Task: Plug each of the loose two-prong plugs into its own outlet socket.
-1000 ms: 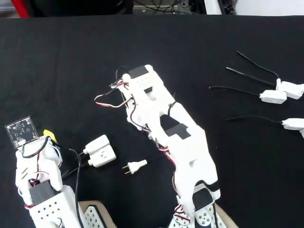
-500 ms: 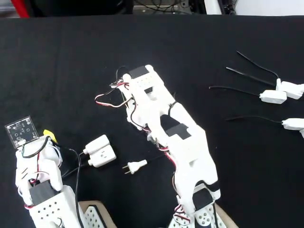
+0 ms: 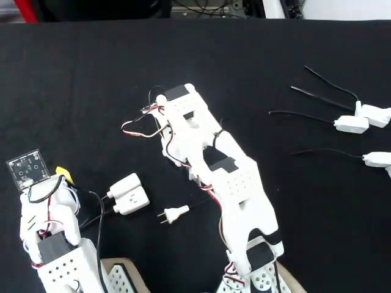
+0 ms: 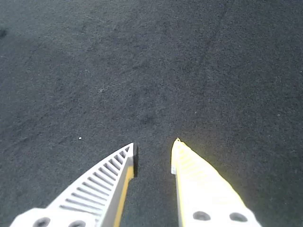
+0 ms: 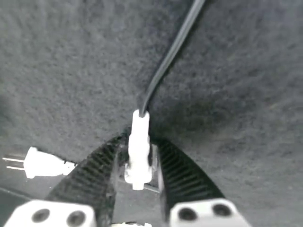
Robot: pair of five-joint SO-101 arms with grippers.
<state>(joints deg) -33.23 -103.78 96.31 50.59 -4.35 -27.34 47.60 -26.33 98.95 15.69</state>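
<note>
My right gripper [image 5: 137, 152] is shut on a white two-prong plug [image 5: 140, 126], whose black cord [image 5: 173, 47] runs away over the black cloth. A second loose white plug [image 5: 40, 163] lies just beside it, and in the high view that plug [image 3: 175, 214] rests between the two arms. Left of it sits the white outlet block [image 3: 127, 194] with its black cable. My left gripper [image 4: 154, 153] is open over bare cloth, nothing between its fingers. The left arm [image 3: 49, 210] sits at the near left, the right arm [image 3: 208, 152] in the middle.
More white outlet blocks with four thin black cords lie at the far right. The table is covered by a black cloth [image 3: 91, 79], with open room across the back and left.
The right arm's links have shifted slightly over the middle of the table. The left arm, outlet block and loose plugs have stayed put.
</note>
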